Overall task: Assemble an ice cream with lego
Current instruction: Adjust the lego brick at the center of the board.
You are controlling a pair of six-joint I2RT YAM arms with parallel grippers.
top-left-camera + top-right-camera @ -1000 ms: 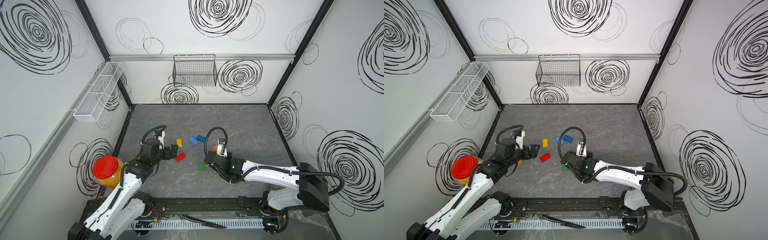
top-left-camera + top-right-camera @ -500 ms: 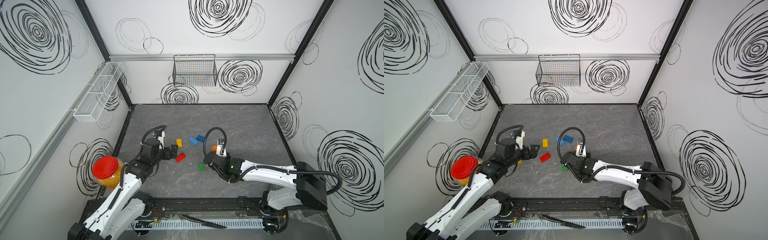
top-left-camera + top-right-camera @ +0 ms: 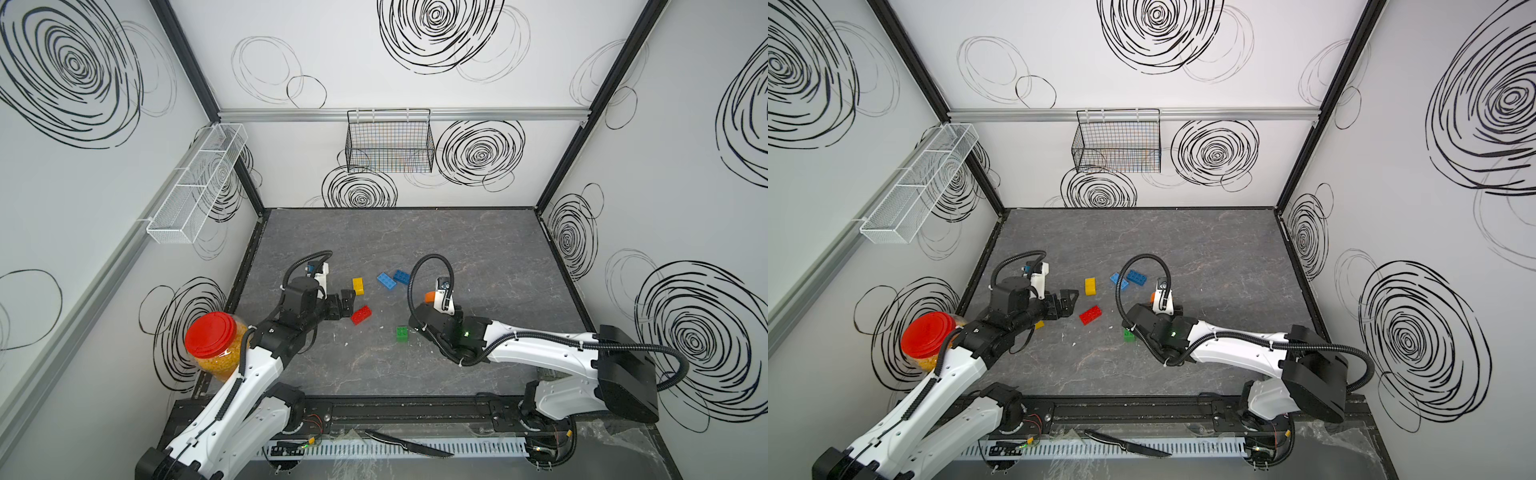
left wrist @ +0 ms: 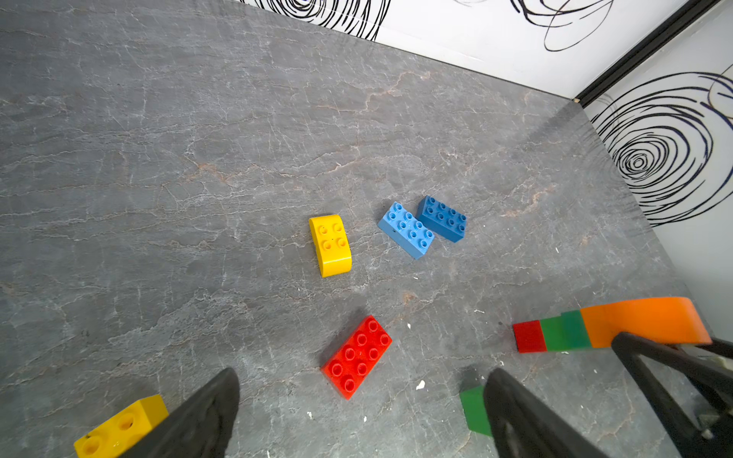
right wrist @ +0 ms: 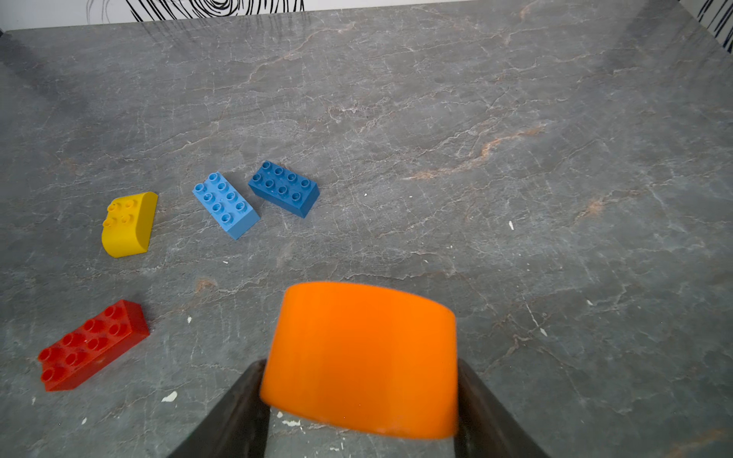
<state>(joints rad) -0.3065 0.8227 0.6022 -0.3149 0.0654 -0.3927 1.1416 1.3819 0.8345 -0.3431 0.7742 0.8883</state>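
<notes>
only left wrist: red-green stack (image 4: pixel 551 336) on dome (image 4: pixel 650 319)

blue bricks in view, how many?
2. The light blue brick and the dark blue brick lie side by side mid-table, studs up, just past the yellow piece. The arms may hide more.
</notes>
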